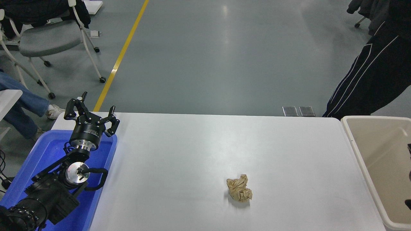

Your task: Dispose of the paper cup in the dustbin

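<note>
The beige dustbin (pixel 353 141) stands at the table's right end, its inside partly cut off by the picture's edge. The paper cup is not visible anywhere, neither on the table nor in the part of the bin that shows. My left arm is parked at the lower left, its gripper (pixel 91 112) open and empty above the blue tub. Of my right arm only small black bits (pixel 409 149) show at the right edge, over the dustbin.
A crumpled tan paper ball (pixel 239 192) lies on the white table (pixel 192 154), right of centre near the front. A blue tub (pixel 48 154) sits at the left end. A person in dark trousers (pixel 369 83) stands behind the bin. Chairs stand at the far left.
</note>
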Tool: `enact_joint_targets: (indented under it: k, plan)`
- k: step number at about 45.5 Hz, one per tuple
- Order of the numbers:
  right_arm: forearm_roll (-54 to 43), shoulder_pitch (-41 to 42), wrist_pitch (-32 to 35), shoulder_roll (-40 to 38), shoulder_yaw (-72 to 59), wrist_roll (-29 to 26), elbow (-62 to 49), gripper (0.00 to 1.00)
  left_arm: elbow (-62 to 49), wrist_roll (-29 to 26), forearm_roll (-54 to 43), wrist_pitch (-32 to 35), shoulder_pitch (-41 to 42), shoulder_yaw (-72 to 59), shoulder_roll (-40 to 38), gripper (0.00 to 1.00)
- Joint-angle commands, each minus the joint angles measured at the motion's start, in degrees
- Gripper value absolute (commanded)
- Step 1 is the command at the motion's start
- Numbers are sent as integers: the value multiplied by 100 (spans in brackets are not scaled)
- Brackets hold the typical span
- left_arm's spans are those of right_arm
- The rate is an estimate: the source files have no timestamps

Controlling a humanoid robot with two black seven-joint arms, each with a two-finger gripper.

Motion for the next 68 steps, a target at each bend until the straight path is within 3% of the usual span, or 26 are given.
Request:
enact_joint_targets:
  k: [1,12,25,30,50,68]
  plan:
    - [-37,-93,53,-853,1625,162,2049,99,0,0,0,0,0,0,0,100]
    - [-230,-366,115,-405,2627,215,3078,99,0,0,0,0,0,0,0,100]
    - [-1276,-533,106,992,3542,1207,3009,99,0,0,0,0,0,0,0,100]
    - [-1285,-524,88,1300,3683,1296,2886,99,0,0,0,0,0,0,0,100]
    - [-1232,-507,106,1362,2945,1366,2701,99,0,0,0,0,0,0,0,100]
    - [-1179,-445,45,1432,3050,1366,2640,99,0,0,0,0,0,0,0,100]
